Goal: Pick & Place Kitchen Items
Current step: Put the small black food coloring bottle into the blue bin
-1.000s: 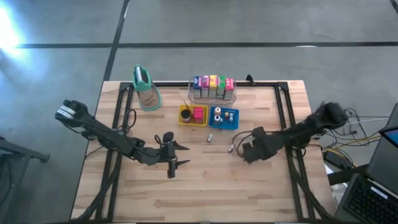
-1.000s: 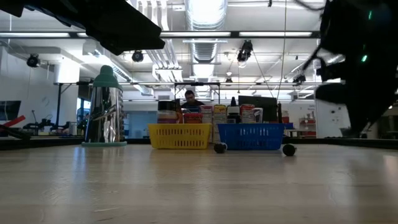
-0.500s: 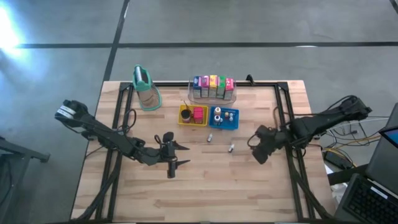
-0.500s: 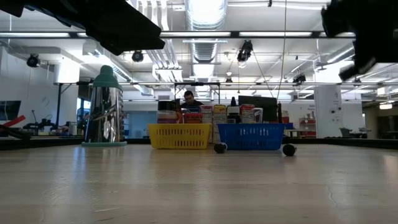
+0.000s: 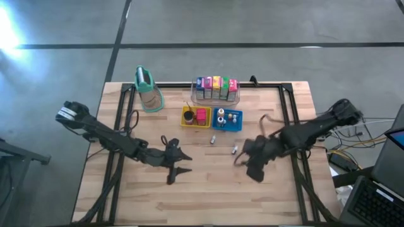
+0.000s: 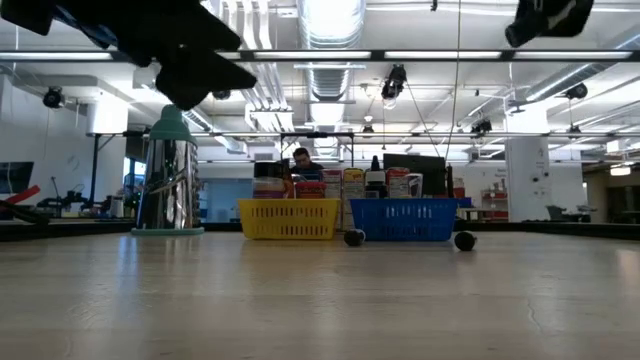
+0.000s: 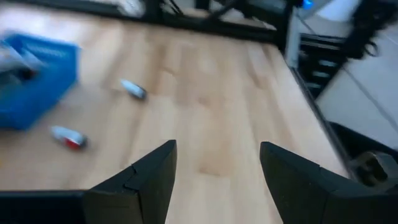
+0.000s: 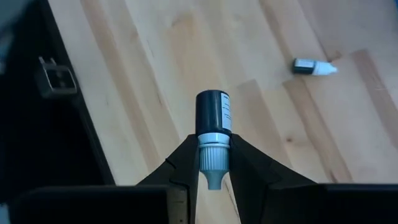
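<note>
My right gripper (image 8: 213,146) hangs above the table's right middle (image 5: 243,161), shut on a small bottle (image 8: 213,112) with a dark body and a white cap. Two more small bottles lie flat on the wood near the trays (image 5: 213,140) (image 5: 234,150); the left wrist view shows them too (image 7: 132,89) (image 7: 68,137). My left gripper (image 5: 177,165) hovers open over the table's middle left, nothing between its fingers (image 7: 217,174). Colourful cartons (image 5: 216,85) stand in a clear bin at the far edge. My right gripper pinches the bottle at its white cap (image 8: 211,152) between the two fingers. The dark body sticks out past the fingertips, and the nozzle (image 8: 213,180) points back toward the wrist. The fingers slant down from above. The bottle is clear of the table.
A yellow tray (image 5: 187,121) and a blue tray (image 5: 238,124) sit side by side in front of the clear bin (image 5: 237,98). A tall tan container with a teal top (image 5: 148,88) stands at the far left. Black frame rails run along the table's sides.
My right gripper has risen well above the table with the bottle, swung out toward the right edge and back, and rolled its wrist. My left gripper has rolled in place, staying open. The two bottles on the table have not moved.
</note>
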